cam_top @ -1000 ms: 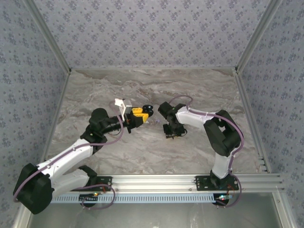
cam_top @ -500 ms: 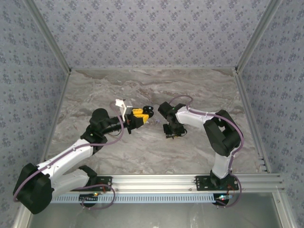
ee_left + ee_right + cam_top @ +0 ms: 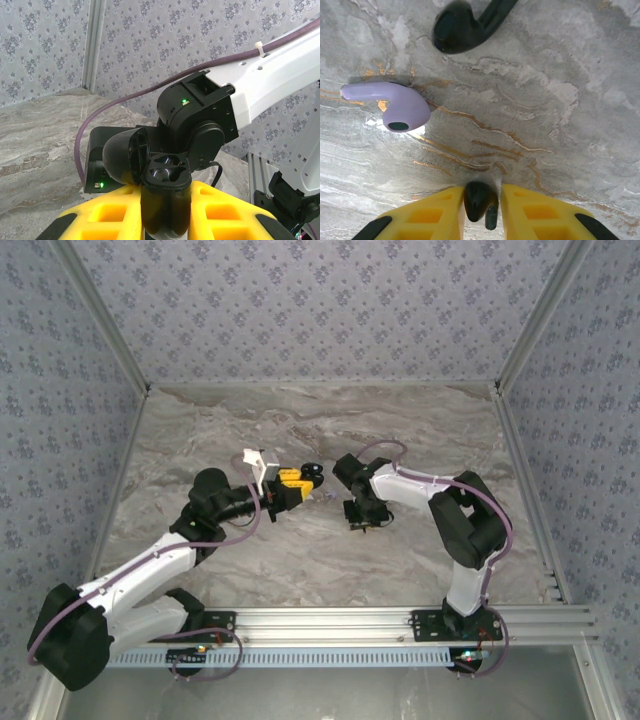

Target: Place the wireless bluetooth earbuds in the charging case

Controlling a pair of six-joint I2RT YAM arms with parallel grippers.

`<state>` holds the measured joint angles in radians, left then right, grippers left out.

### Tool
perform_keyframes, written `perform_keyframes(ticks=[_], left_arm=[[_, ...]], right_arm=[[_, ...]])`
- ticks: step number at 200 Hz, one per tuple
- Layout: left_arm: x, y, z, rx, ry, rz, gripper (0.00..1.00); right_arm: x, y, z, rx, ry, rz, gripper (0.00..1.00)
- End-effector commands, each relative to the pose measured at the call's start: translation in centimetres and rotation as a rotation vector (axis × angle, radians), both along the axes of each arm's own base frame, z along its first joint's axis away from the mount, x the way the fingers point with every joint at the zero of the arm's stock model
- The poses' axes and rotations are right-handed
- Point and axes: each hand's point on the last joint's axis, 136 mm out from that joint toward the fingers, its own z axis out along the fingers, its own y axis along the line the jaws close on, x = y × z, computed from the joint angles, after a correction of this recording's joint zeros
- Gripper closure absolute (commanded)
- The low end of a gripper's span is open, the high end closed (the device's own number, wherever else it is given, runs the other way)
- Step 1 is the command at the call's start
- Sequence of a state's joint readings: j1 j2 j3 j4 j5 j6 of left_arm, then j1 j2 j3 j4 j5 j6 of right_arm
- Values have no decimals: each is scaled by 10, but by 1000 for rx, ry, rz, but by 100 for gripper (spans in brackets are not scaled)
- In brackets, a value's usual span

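The left wrist view shows the left gripper (image 3: 165, 222), its yellow fingers (image 3: 107, 215) drawn in narrow on a glossy black plastic charging case (image 3: 165, 200). The case stands upright, its rounded lid (image 3: 122, 160) swung open to the left and two moulded sockets facing up. Behind it are the right arm's black wrist joint (image 3: 200, 130), lit by one small green light, and its white link (image 3: 280, 75).

The right wrist view looks down on the grey veined marble table (image 3: 560, 110) and shows three earbuds. The right gripper (image 3: 482, 212) has its yellow fingers (image 3: 440, 212) pinched on a small black bean-shaped earbud (image 3: 479, 197); whether it touches the marble I cannot tell. A pale lilac stemmed earbud (image 3: 400, 102) lies on the marble up and to the left, well apart. A second black stemmed earbud (image 3: 462, 27) lies at the top edge.

From above, the left gripper (image 3: 298, 483) holds the case (image 3: 313, 473) over the table's middle. The right gripper (image 3: 360, 523) points down just to its right, near but apart. The earbuds are too small to make out there.
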<state>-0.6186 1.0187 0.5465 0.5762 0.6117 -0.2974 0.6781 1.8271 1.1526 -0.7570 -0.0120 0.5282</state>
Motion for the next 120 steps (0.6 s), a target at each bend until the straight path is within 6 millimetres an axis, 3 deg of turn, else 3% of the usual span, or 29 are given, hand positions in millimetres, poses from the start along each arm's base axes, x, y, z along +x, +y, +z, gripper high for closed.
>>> perform_keyframes(ticks=[1, 66, 120], left_arm=[[-6, 1, 12, -20, -43, -7, 79], [-6, 1, 10, -15, -40, -7, 79], [-6, 2, 10, -16, -40, -6, 79]], right_arm=[[11, 9, 5, 42, -33, -21, 74], [12, 9, 1, 41, -28, -26, 71], [11, 5, -11, 15, -20, -32, 77]])
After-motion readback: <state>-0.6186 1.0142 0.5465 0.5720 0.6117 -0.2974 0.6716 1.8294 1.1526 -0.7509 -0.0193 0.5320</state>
